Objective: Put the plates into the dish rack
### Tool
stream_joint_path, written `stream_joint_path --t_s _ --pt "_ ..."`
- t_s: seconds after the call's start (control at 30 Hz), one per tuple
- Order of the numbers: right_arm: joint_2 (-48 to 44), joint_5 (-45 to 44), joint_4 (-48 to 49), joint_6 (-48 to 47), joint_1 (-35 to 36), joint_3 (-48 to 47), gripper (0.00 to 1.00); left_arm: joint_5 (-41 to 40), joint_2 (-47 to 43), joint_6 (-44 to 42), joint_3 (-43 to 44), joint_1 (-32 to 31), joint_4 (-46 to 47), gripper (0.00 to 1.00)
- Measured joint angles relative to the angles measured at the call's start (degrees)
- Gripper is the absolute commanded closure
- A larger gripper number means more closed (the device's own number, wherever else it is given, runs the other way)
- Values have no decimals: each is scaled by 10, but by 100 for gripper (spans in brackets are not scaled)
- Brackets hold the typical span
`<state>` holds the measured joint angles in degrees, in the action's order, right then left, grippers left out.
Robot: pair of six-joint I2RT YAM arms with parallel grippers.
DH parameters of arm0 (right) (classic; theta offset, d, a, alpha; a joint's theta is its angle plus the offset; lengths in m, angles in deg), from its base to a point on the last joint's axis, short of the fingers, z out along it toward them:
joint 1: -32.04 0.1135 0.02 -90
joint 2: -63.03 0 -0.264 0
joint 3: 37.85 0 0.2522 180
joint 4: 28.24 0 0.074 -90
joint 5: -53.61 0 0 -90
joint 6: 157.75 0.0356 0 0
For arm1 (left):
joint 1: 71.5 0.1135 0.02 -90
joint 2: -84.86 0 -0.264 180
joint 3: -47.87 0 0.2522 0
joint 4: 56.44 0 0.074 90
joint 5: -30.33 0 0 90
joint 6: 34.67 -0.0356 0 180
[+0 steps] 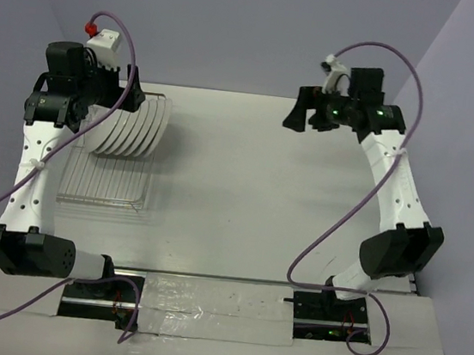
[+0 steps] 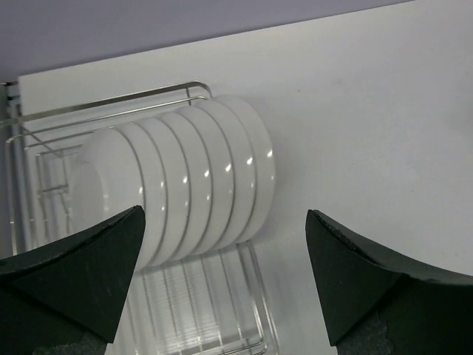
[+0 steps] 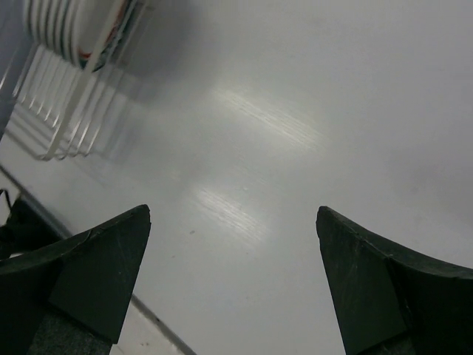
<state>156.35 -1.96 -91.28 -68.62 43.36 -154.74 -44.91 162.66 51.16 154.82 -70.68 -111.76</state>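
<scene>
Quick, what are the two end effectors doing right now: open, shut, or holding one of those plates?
Left end effector: open, holding nothing.
Right end effector: open, holding nothing.

**A robot test bench in a lab, seen from my remote station**

I work over a plain white table [image 1: 244,187] boxed in by flat lavender-grey walls [image 1: 239,22] at the back and the sides, so it looks more like a booth than a room. The left arm [image 1: 34,170] and the right arm [image 1: 396,188], both white and black, are bolted at the near edge onto a metal rail [image 1: 207,278] beside a strip of clear tape [image 1: 212,309]. Purple cables [image 1: 325,232] loop loosely from their bases up to the wrists. Green status lights [image 1: 337,114] glow on the right arm's wrist. The household things I see are a wire dish rack [image 1: 106,187] with white plates [image 1: 131,125] standing in it, set out like props on the bench.
</scene>
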Motion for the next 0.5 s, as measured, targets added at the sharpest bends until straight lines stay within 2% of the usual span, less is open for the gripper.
stream_joint_path --t_s 0.17,0.33,0.5 --pt "-89 -109 27 28 -96 72 0 18 1 51 -26 -3 3 1" --pt "-140 -190 42 30 -123 142 0 17 1 71 -42 -3 17 1" --pt "-164 -223 43 30 -130 176 0 8 1 79 -43 -3 22 1"
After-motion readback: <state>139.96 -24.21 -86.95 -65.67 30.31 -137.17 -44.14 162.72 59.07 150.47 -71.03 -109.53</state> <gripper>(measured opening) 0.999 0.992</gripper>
